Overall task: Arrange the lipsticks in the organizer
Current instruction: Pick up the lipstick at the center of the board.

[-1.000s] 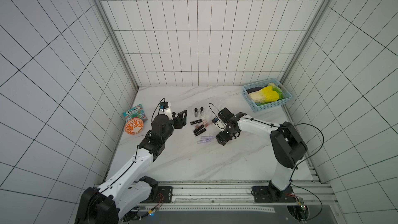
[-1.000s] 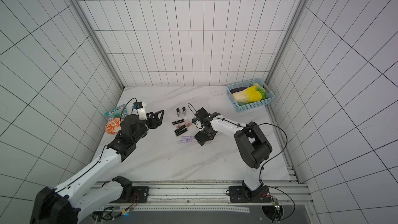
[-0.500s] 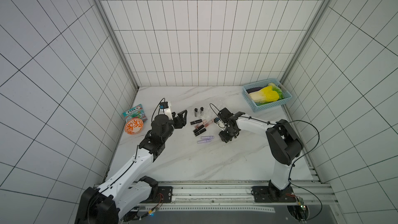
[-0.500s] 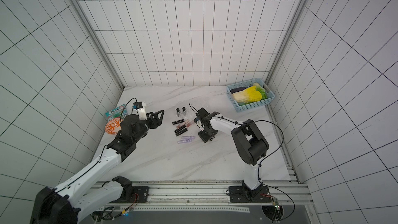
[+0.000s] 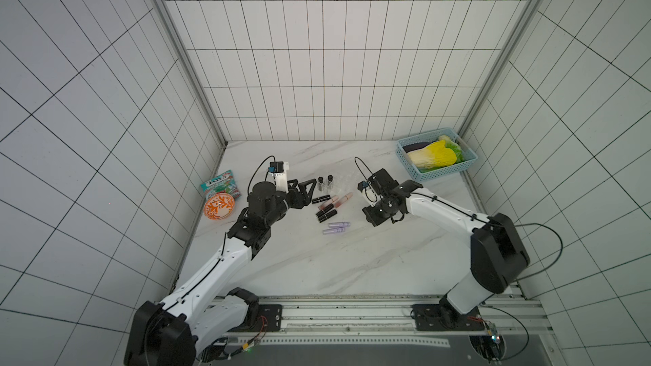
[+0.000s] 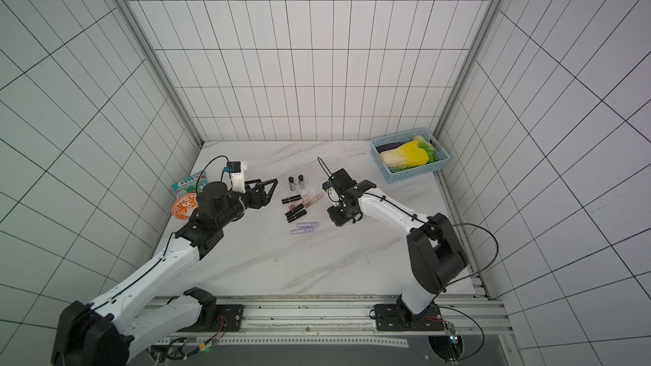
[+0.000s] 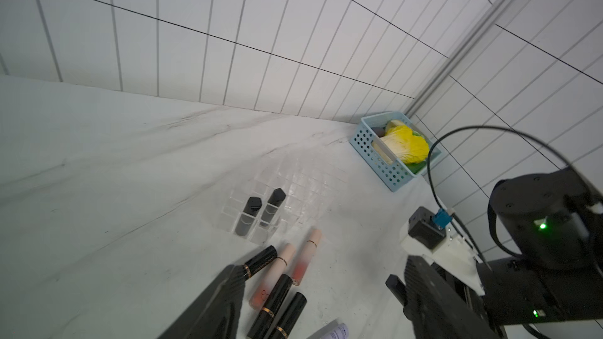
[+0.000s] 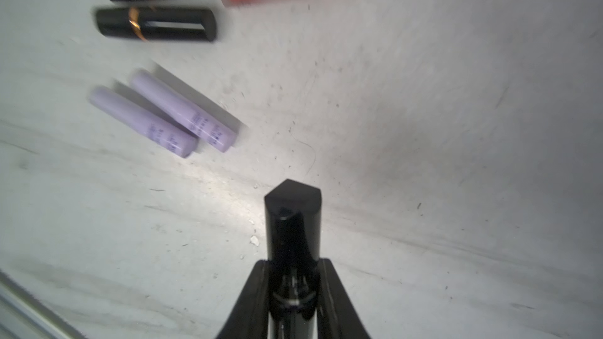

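Altogether we count ten lipsticks. Two upright black lipsticks [image 7: 257,215] stand in adjacent slots of the clear organizer [image 7: 303,180], at the corner nearest the loose tubes. Three black tubes [image 7: 272,301], two pink-red tubes [image 7: 306,252] and two lilac tubes [image 8: 182,112] lie on the marble table [image 5: 317,262] just beside it. One black lipstick [image 8: 292,223] is clenched between the jaws of the right gripper [image 8: 292,267]. The left gripper [image 5: 303,187] hangs near the lying tubes, jaws spread, grasping nothing. We also count one blue basket [image 5: 444,171], one orange bowl [image 5: 218,207] and one snack packet [image 5: 221,184]. Only the left wrist view resolves the organizer's grid of slots, which both top views barely show. Only the right wrist view shows the grasp, which the right arm hides in both top views.
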Available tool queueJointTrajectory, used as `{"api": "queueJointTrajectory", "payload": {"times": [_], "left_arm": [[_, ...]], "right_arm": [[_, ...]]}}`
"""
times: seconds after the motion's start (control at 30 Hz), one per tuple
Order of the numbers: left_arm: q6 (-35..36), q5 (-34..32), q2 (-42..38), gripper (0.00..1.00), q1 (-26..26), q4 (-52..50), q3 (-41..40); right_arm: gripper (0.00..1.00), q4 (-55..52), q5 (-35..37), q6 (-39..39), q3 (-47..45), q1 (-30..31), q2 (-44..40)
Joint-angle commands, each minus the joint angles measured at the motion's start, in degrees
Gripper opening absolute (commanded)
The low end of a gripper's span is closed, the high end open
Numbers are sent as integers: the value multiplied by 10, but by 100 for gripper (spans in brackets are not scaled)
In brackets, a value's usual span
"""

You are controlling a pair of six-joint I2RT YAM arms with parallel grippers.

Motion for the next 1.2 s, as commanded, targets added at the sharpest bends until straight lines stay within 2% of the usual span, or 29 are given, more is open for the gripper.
{"api": "queueJointTrajectory", "payload": {"times": [0.0, 0.2, 0.3, 0.47, 0.67, 0.83, 0.9, 1.17], "left_arm": [[-1, 172, 19, 84, 1, 24, 43], [-52, 364, 67, 86, -1, 48, 95], [-77, 405, 78, 87, -8, 87, 96], [-63, 435, 100, 79, -44, 89, 106], [10, 437, 139, 67, -92, -12, 149], [19, 439, 149, 48, -102, -22, 157], [20, 441, 147, 44, -102, -22, 157], [7, 446, 150, 20, -103, -6, 160]], "right_arm": [[24, -1, -87, 21, -15, -10, -78], [24, 6, -243, 34, -12, -18, -155], [24, 9, -311, 40, -4, -18, -169], [24, 43, -364, 64, -6, -17, -189], [24, 83, -410, 93, -8, -13, -198], [24, 94, -414, 100, -8, -6, -200], [24, 94, -416, 99, -9, -5, -199], [25, 91, -423, 95, -7, 2, -191]]}}
